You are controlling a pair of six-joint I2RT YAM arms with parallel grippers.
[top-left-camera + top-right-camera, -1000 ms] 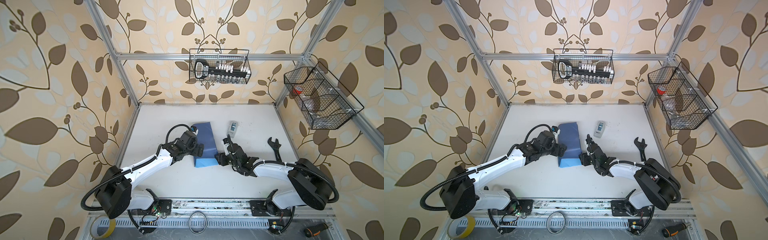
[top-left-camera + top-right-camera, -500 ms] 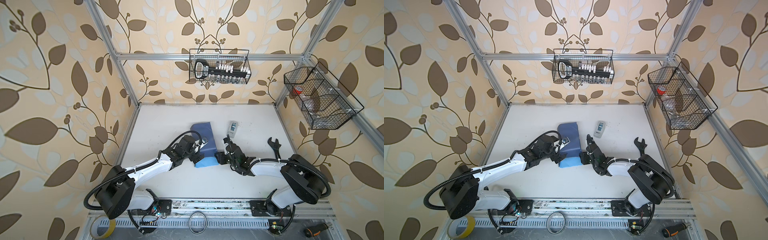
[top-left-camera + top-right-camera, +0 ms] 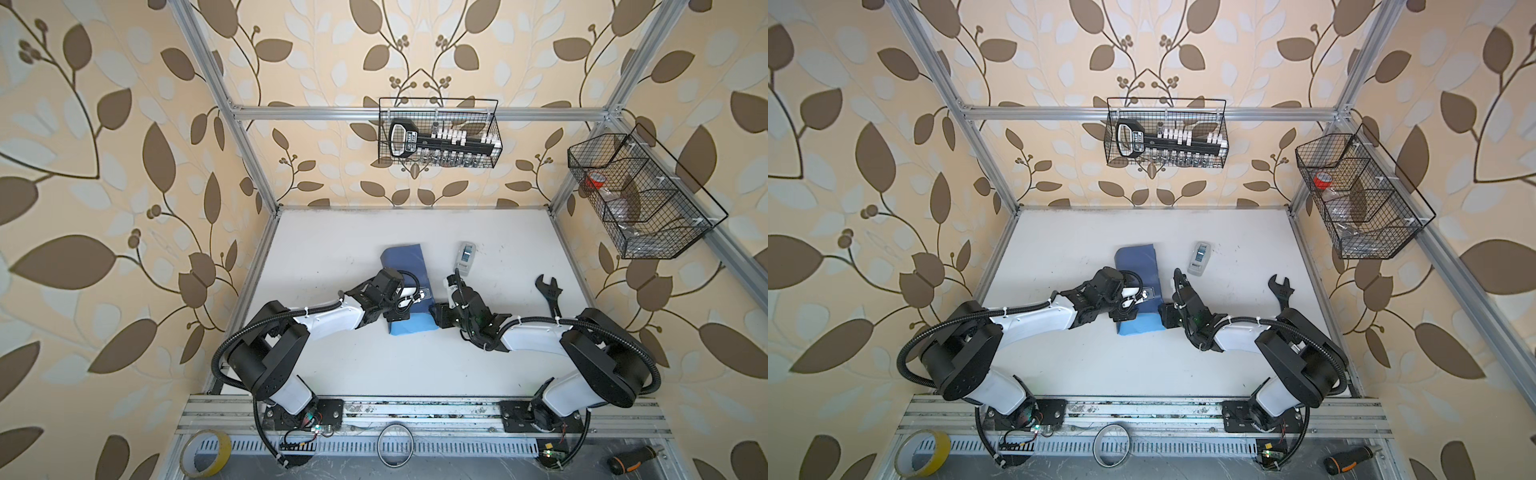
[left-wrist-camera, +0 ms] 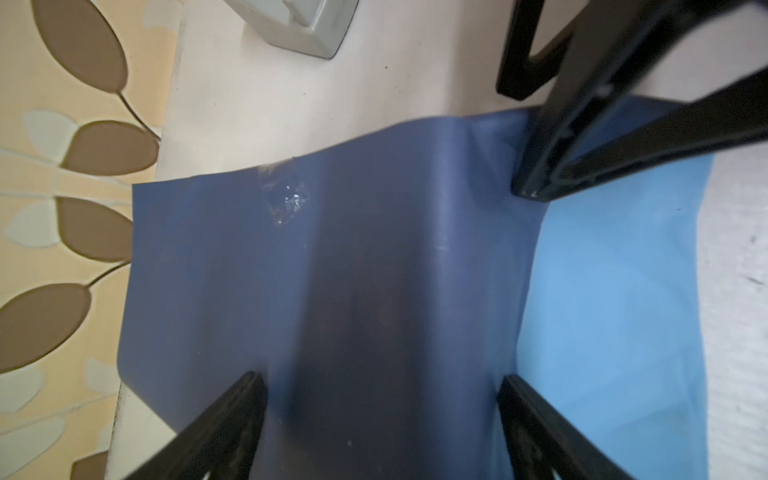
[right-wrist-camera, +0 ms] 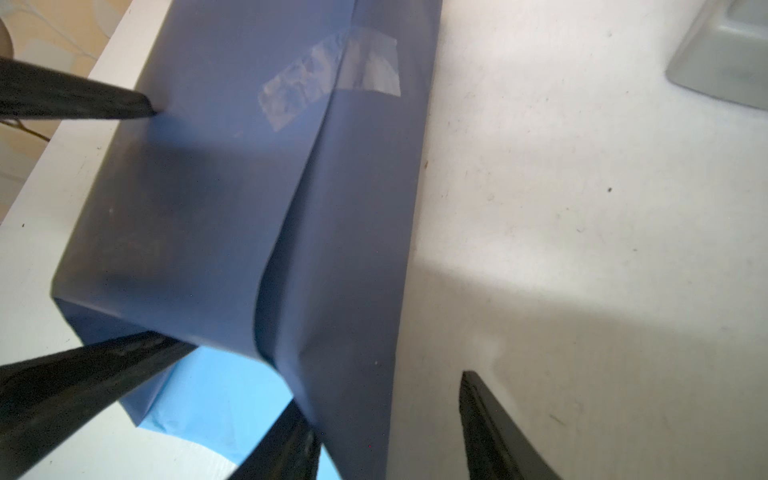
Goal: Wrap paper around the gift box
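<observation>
The paper (image 3: 405,266) (image 3: 1136,259) lies folded round a long parcel mid-table, slate blue side out, with a light blue flap (image 3: 411,326) showing at the near end. A strip of clear tape (image 5: 332,70) holds the seam. The gift box is hidden under the paper. My left gripper (image 3: 409,305) (image 4: 379,378) hovers open over the parcel, its fingers spread to either side of the raised middle. My right gripper (image 3: 438,316) (image 5: 386,405) is open at the parcel's near right corner. One of its fingers (image 5: 291,449) is on the flap under the paper's edge, the other over the table.
A grey tape dispenser (image 3: 466,255) stands right of the parcel, and a black wrench (image 3: 548,291) lies further right. Wire baskets hang on the back wall (image 3: 438,133) and right wall (image 3: 640,199). A yellow tape roll (image 3: 205,457) and a screwdriver (image 3: 636,457) lie below the front rail.
My left gripper has swung from the parcel's left side to over its near half. The right gripper has stayed at the near right corner, its arm drawn in slightly.
</observation>
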